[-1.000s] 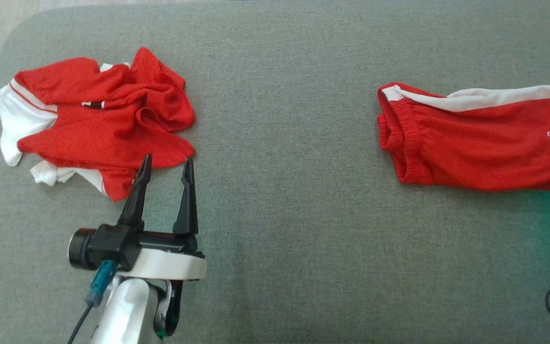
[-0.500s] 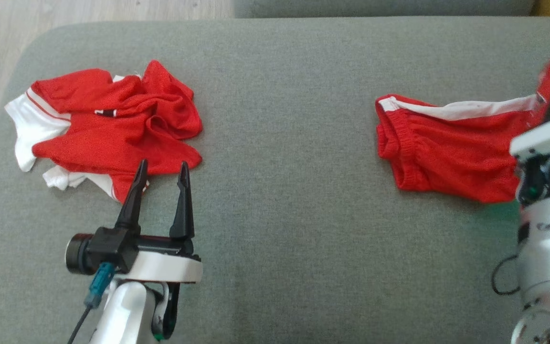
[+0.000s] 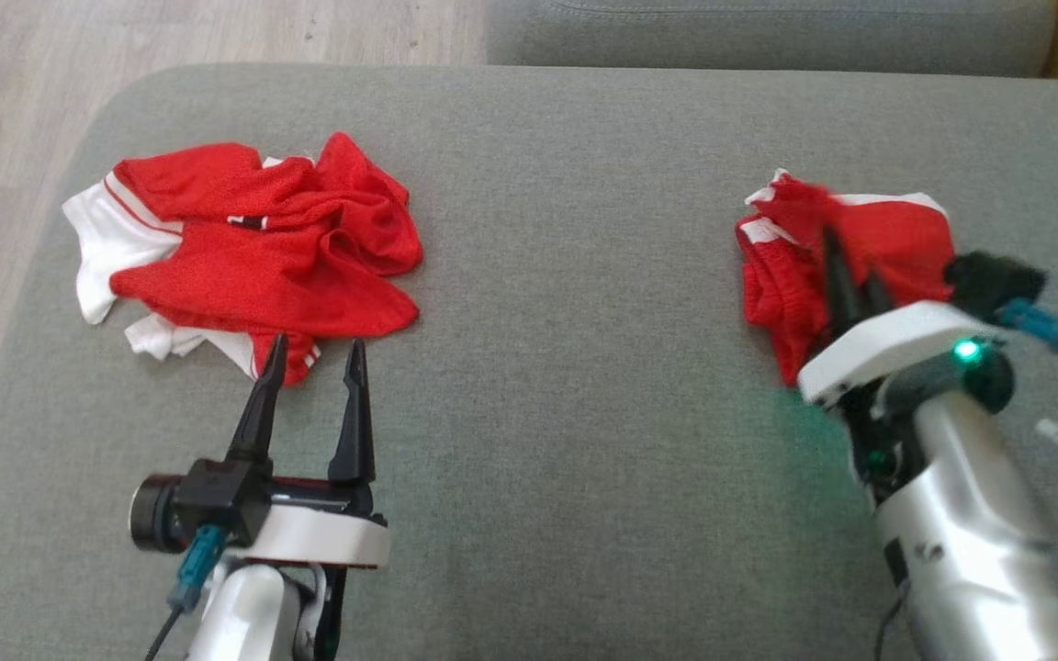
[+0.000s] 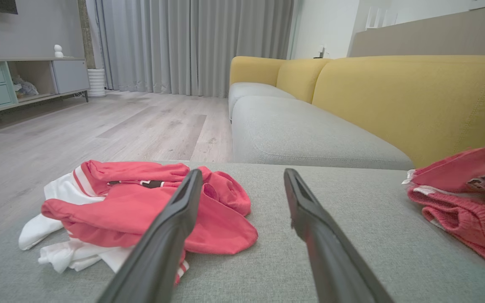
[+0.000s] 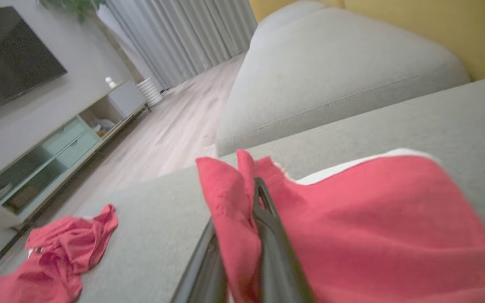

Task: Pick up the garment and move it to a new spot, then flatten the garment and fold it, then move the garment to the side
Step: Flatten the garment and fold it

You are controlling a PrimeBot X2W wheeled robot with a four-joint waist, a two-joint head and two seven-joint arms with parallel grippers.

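My right gripper (image 3: 850,255) is pinched shut on a fold of the red shorts (image 3: 901,239), which sit bunched up on the right side of the grey cushion (image 3: 566,275). My left gripper (image 3: 316,344) is spread wide, its tips just beside a crumpled red and white top (image 3: 253,262). The two piles are well apart.

Mostly in twos
Two garments: a crumpled red-and-white mesh jersey (image 3: 253,248), a bunched pair of red white-striped shorts (image 3: 906,234). Two black two-fingered grippers: left gripper (image 3: 316,342), right gripper (image 3: 849,257). Two grey fabric cushions: near cushion (image 3: 566,413), far cushion (image 3: 768,37).
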